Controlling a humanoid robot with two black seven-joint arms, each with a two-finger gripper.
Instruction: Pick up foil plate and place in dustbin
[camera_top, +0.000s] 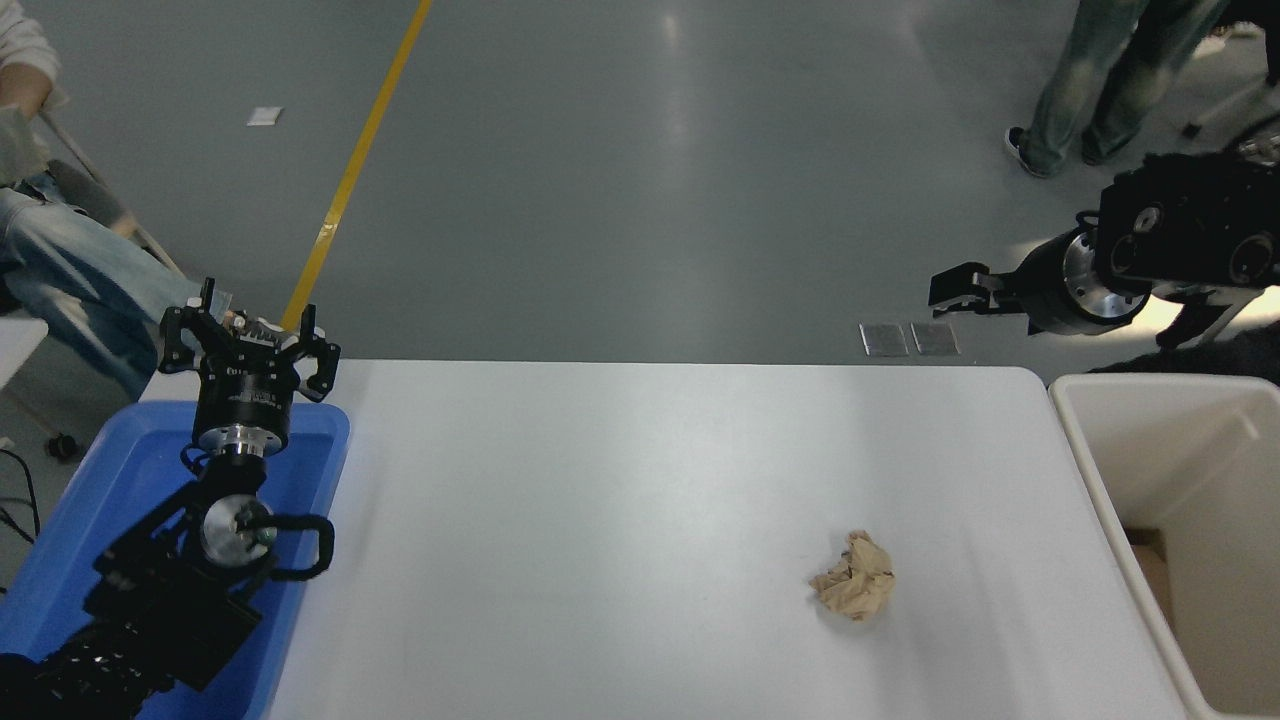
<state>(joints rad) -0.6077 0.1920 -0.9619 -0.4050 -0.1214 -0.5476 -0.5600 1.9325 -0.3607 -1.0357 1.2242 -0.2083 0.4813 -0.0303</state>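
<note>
Though cut off, dustbin (1180, 480) shows brown inside.

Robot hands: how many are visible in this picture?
2. The left hand is above the blue tray at the table's left; the right hand is raised beyond the far right corner, near the dustbin.

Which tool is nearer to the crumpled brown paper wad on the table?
The right tool: it hangs past the table's far edge, beyond the paper wad. The left tool is parked over the blue tray, across the table.
</note>
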